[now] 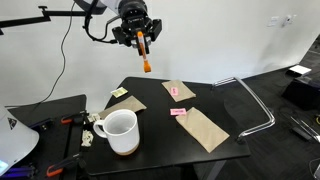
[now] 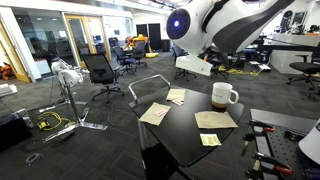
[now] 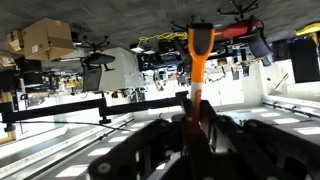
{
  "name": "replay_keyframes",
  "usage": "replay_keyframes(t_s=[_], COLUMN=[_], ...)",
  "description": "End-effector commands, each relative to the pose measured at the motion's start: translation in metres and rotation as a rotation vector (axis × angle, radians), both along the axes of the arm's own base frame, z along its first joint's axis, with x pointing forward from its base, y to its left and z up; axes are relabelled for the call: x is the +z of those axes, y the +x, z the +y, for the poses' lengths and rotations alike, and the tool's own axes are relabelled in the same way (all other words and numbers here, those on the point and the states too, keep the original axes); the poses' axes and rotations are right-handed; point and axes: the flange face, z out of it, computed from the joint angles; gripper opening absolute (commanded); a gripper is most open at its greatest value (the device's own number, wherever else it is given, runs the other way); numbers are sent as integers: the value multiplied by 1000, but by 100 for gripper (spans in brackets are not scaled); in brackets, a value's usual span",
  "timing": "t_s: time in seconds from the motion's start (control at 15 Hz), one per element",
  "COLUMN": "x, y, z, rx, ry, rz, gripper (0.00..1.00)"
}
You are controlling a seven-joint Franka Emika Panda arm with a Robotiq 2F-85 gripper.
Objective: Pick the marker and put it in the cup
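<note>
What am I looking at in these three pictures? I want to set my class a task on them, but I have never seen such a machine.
This is a single robot arm, steered by a person. Two pictures come from cameras that stand outside the robot and look at a black table from different places. The third comes from a camera on the arm's wrist, looking along its gripper, the two-fingered claw at the arm's end. On the table a white mug stands, and some brown paper pieces and small sticky notes lie flat. The gripper hangs high above the table, shut on a thin orange marker; the wrist view shows it close up between the dark fingers.
</note>
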Motion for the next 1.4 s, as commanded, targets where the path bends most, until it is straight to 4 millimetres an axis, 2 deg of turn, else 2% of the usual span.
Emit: replay_keyframes(t_s=[0.0, 0.33, 0.8, 1.33], x=[2, 2, -8, -34], y=[0, -7, -24, -41], z=[-5, -15, -23, -27], rx=[-10, -49, -111, -142], ry=[-5, -23, -84, -107], rz=[-7, -3, 74, 139], gripper=[3, 3, 3, 3])
